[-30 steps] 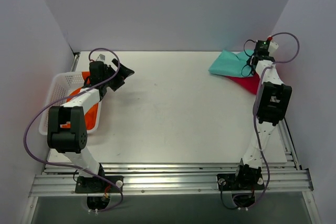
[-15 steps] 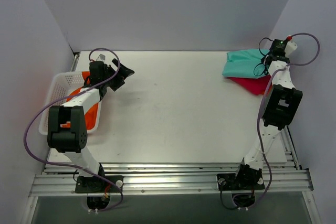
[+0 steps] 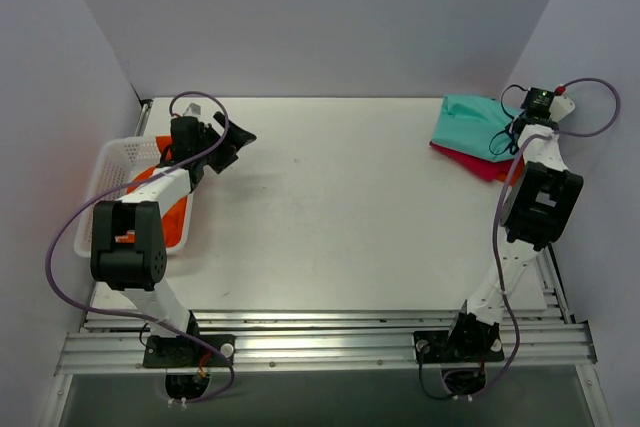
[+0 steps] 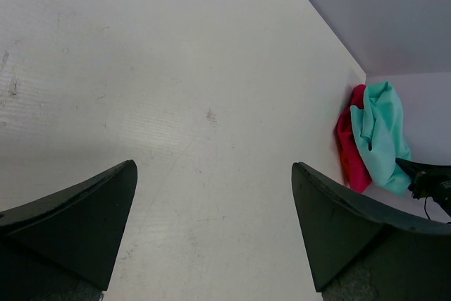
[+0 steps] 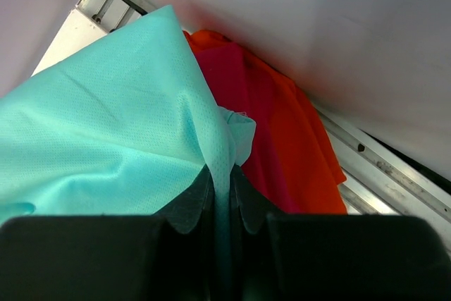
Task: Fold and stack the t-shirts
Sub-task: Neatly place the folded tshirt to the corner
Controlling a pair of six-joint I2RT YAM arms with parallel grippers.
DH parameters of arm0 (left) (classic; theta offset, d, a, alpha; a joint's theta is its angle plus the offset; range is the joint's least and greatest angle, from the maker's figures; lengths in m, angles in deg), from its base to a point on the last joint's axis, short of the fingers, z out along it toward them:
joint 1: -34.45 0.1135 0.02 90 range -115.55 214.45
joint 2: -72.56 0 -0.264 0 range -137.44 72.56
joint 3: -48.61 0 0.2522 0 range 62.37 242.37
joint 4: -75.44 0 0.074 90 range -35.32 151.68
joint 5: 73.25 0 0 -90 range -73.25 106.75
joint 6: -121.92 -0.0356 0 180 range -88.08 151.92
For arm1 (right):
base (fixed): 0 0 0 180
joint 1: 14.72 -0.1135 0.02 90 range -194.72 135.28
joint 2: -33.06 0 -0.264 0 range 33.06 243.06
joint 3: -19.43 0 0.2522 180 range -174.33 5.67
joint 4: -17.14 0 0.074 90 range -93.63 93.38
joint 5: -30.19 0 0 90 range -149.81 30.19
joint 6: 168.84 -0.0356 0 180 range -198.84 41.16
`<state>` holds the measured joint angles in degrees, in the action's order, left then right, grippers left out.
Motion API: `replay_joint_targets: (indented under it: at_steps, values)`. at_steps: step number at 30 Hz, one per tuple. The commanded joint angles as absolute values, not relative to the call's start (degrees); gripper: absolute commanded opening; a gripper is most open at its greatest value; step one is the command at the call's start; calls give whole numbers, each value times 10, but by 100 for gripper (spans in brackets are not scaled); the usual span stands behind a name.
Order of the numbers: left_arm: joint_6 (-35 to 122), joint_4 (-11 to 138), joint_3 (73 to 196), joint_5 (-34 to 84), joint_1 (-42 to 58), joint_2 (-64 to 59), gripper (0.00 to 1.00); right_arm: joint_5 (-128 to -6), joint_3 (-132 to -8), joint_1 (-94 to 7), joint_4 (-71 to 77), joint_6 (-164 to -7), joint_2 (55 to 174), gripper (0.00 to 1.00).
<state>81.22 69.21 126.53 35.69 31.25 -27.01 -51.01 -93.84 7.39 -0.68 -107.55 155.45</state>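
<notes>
Moved: over the last second your right arm has swung the teal t-shirt [image 3: 468, 119] further right, toward the far right corner; your left arm has stayed put.
Table [image 3: 340, 217]: white, with three shirts bunched at its far right corner, close to the wall.
Basket [image 3: 112, 159]: white mesh, at the left edge of the table, with orange cloth inside.
Orange t-shirts: one under the magenta t-shirt, and more orange cloth crumpled in the basket; you cannot tell whether it is one shirt or several.
Teal t-shirt: a fold of it runs straight in between the jaws of your right gripper [image 5: 220, 192], and the rest spreads away from them over the magenta t-shirt [image 3: 482, 160].
Magenta t-shirt: lies under the teal one, beside the jaws and not between them.
Right gripper: jaws narrow, pinched onto the teal fold.
Left gripper [image 3: 236, 145]: jaws wide with nothing between them, held just beside the basket and well apart from the teal and magenta shirts.
Count: one teal shirt, one magenta shirt, two lots of orange cloth, one basket, two grippers.
Right wrist view: shows you the pinch itself, which the top view hides behind the wrist.
Left wrist view: shows the teal and magenta shirts from across the table, but not the basket.
Top view: the only one showing the basket and the orange cloth in it.
</notes>
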Motion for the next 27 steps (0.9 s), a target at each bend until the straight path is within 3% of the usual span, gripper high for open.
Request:
replay_joint_targets:
  at_steps: [1,3,4,8,15,23,27]
  values:
    - [812,720,1273,370,316,-270,100,-515,-941,85,-15,-1097,1543,4]
    - [812,720,1272,369,316,-269,100,-519,-950,86,-25,-1100,1551,24]
    - [813,720,1272,369,316,-270,100,-522,-951,85,-31,-1103,1551,53]
    - [818,723,1274,369,316,-272,100,-523,-936,84,-43,-1114,1541,94]
    - [820,728,1266,365,314,-259,100,-505,-843,66,-16,-1129,1427,98]
    - [817,720,1257,351,314,-230,100,-457,-782,-29,-21,-1111,1259,98]
    - [818,725,1253,349,314,-226,100,-487,-745,-52,24,-1118,1197,93]
